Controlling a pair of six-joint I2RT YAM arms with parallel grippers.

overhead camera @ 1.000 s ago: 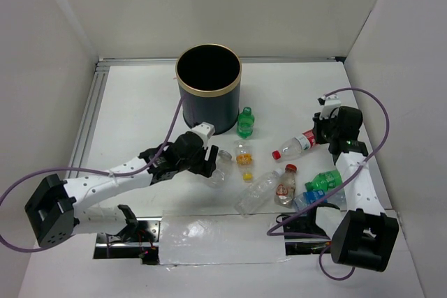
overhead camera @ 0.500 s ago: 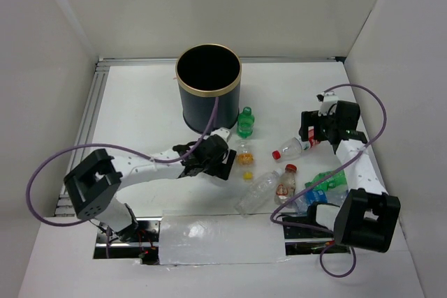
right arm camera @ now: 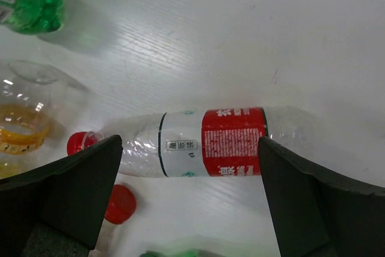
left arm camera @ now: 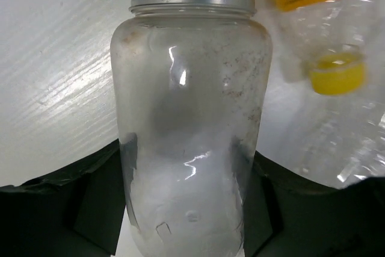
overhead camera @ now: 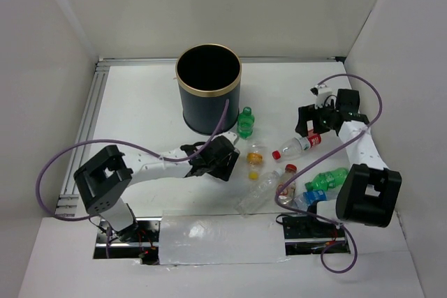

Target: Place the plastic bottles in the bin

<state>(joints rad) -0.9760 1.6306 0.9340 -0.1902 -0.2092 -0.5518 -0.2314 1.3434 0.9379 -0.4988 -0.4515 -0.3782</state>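
A clear jar-shaped bottle (left arm camera: 191, 118) with a silver cap lies on its side between the fingers of my left gripper (left arm camera: 189, 209), whose pads press its two sides. This gripper (overhead camera: 227, 162) sits just in front of the dark bin (overhead camera: 209, 111) with the gold rim. My right gripper (right arm camera: 189, 148) hangs open over a red-labelled clear bottle (right arm camera: 204, 142) that lies lengthwise between its fingers without touching them. In the top view that bottle (overhead camera: 302, 144) lies at the right, below the right gripper (overhead camera: 311, 125).
A green bottle (overhead camera: 245, 122) stands beside the bin. A yellow-capped bottle (overhead camera: 255, 157), a large clear bottle (overhead camera: 260, 190), a red-capped one (overhead camera: 286, 185), a lying green one (overhead camera: 325, 179) and a blue-labelled one (overhead camera: 309, 198) crowd the middle right. White walls enclose the table.
My left arm swung right to the silver-capped bottle and its fingers closed on it. My right gripper opened wide and shifted back and left over the red-labelled bottle.
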